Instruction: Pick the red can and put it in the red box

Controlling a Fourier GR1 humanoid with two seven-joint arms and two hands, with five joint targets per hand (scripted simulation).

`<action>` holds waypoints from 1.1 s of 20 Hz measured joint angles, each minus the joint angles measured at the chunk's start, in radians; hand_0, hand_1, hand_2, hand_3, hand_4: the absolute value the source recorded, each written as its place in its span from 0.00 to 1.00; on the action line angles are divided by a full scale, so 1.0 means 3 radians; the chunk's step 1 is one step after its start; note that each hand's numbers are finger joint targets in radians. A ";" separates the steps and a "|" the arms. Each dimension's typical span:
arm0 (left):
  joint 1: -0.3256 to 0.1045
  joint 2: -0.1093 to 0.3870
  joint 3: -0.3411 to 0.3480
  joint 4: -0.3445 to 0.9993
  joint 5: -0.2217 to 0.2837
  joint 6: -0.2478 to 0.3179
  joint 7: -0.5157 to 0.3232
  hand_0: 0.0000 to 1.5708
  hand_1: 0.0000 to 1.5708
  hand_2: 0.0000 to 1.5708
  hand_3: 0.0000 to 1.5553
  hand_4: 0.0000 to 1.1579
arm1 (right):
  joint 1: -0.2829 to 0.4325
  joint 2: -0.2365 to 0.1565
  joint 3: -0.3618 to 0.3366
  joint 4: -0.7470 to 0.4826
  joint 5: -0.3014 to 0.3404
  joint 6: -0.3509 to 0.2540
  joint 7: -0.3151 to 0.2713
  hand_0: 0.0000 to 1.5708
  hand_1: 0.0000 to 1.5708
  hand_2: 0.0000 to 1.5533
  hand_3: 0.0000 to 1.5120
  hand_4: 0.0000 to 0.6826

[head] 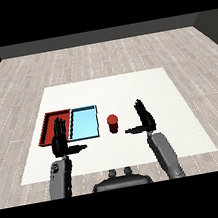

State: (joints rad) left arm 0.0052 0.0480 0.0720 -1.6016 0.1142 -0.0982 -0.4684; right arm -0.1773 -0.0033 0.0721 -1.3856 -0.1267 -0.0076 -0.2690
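Forearms: two grey forearms come in from the near edge, one at the left and one at the right, each ending in a black hand.
Left hand (59, 140): raised over the near left part of the white table (153, 88), fingers straight and pointing away, thumb stretched out to the right; it holds nothing. It overlaps the near right corner of the red tray in this view.
Right hand (144, 119): raised to the right of the can, fingers straight and pointing away, thumb stretched left toward the can; it holds nothing and is apart from the can.
Red can (113, 123): upright on the table, between the two hands, just to the right of the light blue tray and not touching it.
Red tray (46, 123): lies flat at the left, farthest left of the objects.
Light blue tray (84, 122): lies right beside the red tray, between it and the can.
Floor: grey wooden planks surround the table on all sides.
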 measured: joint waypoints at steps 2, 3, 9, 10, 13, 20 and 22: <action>0.0021 -0.0005 -0.0017 -0.0028 -0.0021 0.0012 0.0013 0.00 0.00 0.00 0.00 0.00 | -0.0086 0.0004 0.0054 0.0154 -0.0100 -0.0057 -0.0031 0.00 0.00 0.00 0.00 0.00; 0.0047 -0.0011 -0.0027 -0.0062 -0.0025 0.0016 0.0024 0.00 0.00 0.00 0.00 0.00 | -0.0069 0.0006 0.0097 0.0213 -0.0146 -0.0070 -0.0096 0.00 0.00 0.00 0.00 0.00; 0.0060 -0.0017 -0.0022 -0.0104 -0.0031 0.0047 0.0066 0.00 0.00 0.00 0.00 0.00 | -0.0090 0.0010 0.0386 0.0473 -0.0339 -0.0271 -0.0325 0.00 0.00 0.00 0.00 0.00; 0.0044 -0.0025 -0.0032 -0.0096 -0.0045 0.0059 0.0064 0.00 0.00 0.00 0.00 0.00 | -0.0118 0.0010 0.0379 0.0530 -0.0368 -0.0254 -0.0340 0.00 0.00 0.00 0.00 0.00; -0.0007 -0.0023 -0.0022 -0.0095 -0.0016 0.0055 0.0105 0.00 0.00 0.00 0.00 0.00 | -0.0177 0.0010 0.0459 0.0756 -0.0488 -0.0286 -0.0497 0.00 0.00 0.00 0.00 0.00; -0.0078 0.0026 0.0039 0.0009 0.0050 -0.0014 0.0089 0.00 0.00 0.00 0.00 0.00 | -0.0326 0.0011 0.0754 0.0944 -0.0796 -0.0494 -0.0616 0.00 0.00 0.00 0.00 0.00; -0.0050 -0.0022 -0.0026 -0.0061 0.0005 0.0039 0.0113 0.00 0.00 0.00 0.00 0.00 | -0.0425 0.0011 0.0824 0.1096 -0.0901 -0.0532 -0.0711 0.00 0.00 0.00 0.00 0.00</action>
State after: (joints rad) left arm -0.0097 0.0415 0.0643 -1.6199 0.1157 -0.0866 -0.4346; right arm -0.3048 0.0000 0.3192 -1.0568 -0.3969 -0.1671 -0.4823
